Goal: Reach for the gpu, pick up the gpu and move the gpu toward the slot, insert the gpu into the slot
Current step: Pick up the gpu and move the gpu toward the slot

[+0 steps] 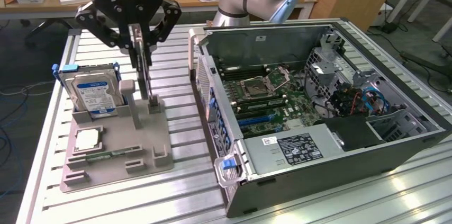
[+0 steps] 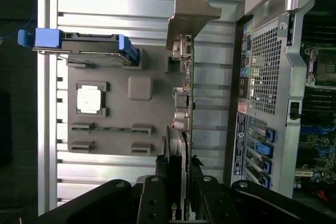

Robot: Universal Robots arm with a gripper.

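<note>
Closest to my wrist camera are the fingers (image 2: 164,192), drawn in partway with the gpu (image 2: 185,98) sandwiched between them. Both pads look pressed against the card's faces, so I read this as a grip on the card, not a hover. The card stands on edge and runs straight out past the fingertips, with its silver bracket (image 2: 191,14) at the far end from them.

In the exterior view the fingers hold the card near its upper edge. Its lower edge reaches down to the grey holder tray (image 2: 160,111) directly beneath them. I cannot tell whether the card has come free of its cradle or sits in it, but it has not been lifted clear.

By my reckoning the reach is done and the grasp is made. The lift, the carry and the insertion are all left.

The slot (image 1: 255,120) lies on the motherboard (image 1: 282,97) inside the open computer case (image 1: 395,144), well apart from the fingers and with nothing seated in it.

On the tray, on the side of the fingers away from the case, are a hard drive (image 1: 92,89) standing upright and a processor chip (image 1: 86,139) lying flat. Everything rests on the slatted metal table (image 1: 183,192).
</note>
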